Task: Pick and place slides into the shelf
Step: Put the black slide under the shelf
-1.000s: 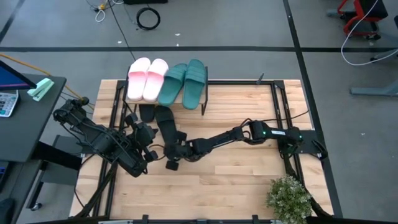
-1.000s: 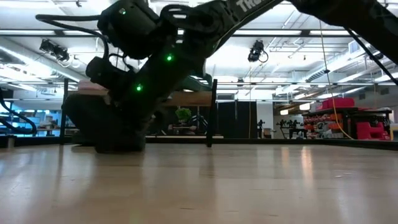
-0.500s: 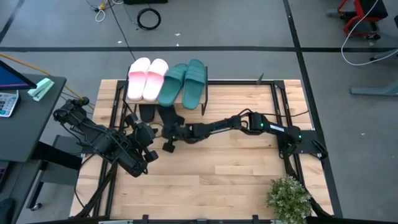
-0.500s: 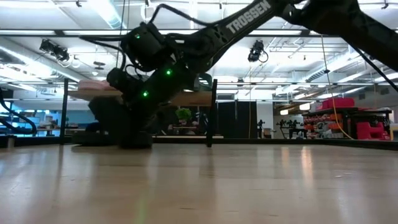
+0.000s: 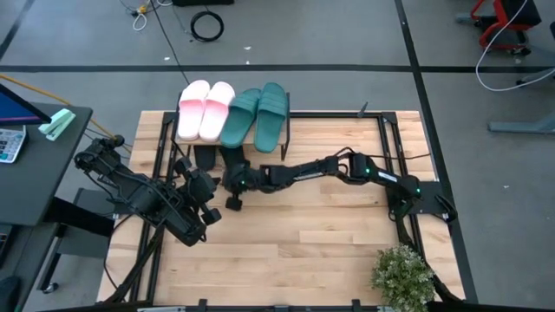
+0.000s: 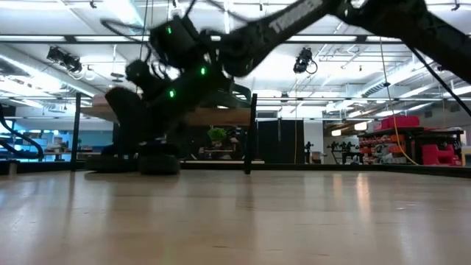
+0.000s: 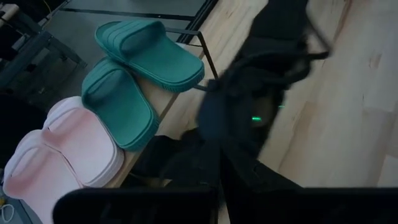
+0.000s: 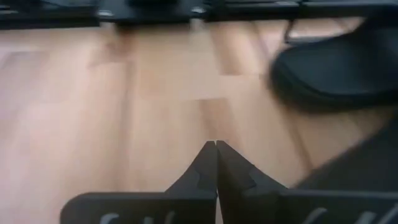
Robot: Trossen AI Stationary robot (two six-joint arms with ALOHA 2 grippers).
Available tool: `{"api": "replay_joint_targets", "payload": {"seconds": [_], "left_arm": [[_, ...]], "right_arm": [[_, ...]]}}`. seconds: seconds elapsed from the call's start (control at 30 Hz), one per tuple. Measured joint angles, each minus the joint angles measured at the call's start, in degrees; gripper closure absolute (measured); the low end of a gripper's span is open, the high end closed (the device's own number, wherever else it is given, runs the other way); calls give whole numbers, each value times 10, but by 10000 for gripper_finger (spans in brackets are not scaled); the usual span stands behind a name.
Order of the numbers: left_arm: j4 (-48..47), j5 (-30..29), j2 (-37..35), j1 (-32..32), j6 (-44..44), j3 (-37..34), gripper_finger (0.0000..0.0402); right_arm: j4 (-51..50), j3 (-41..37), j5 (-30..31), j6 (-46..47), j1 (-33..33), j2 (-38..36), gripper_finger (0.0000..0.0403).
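Now pressed together, empty: right end effector [image 8: 216, 163] beside black foam slide [image 8: 333, 78] under low wooden-topped shelf [image 5: 282, 130]; left end effector's state: cannot tell.

Two pale pink slides [image 5: 205, 109] and two teal green slides [image 5: 257, 113] sit on one shelf [image 5: 284, 130]. Two black slides [image 5: 218, 158] lie below.

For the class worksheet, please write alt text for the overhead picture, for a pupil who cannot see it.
Two dark robot arms meet over a wooden table. The right hand, shut, sits by a black slide below a small shelf at the far edge; the left hand is close beside it. Pink slides and green slides lie on the shelf.
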Motion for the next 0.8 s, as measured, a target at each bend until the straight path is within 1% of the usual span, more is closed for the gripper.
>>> {"api": "replay_joint_targets", "payload": {"seconds": [0.07,0.1,0.17,0.23,0.33,0.37,0.47,0.5,0.53,0.63,0.8], "left_arm": [[0,0,0,0,0,0,385],[0,0,0,0,0,0,388],[0,0,0,0,0,0,395],[2,0,0,0,0,-8,397],[3,0,0,0,0,-24,392],[4,0,0,0,0,-30,388],[9,0,0,0,-1,-49,382],[12,0,0,0,-1,-55,382],[13,0,0,0,-1,-60,384],[14,0,0,-1,-7,-67,393],[13,1,0,-1,-15,-72,394]], "right_arm": [[-38,2,19,-8,15,-10,403],[-71,2,41,-16,23,-15,403],[-104,2,90,-22,35,-15,403],[-136,1,118,-21,41,-14,403],[-145,1,126,-3,40,-14,403],[-145,1,138,0,38,-14,403],[-147,1,200,0,33,-14,403],[-143,1,205,2,28,-14,403],[-141,1,194,6,22,-14,403],[-149,1,142,35,4,-14,403],[-141,1,150,39,-7,-14,403]]}}
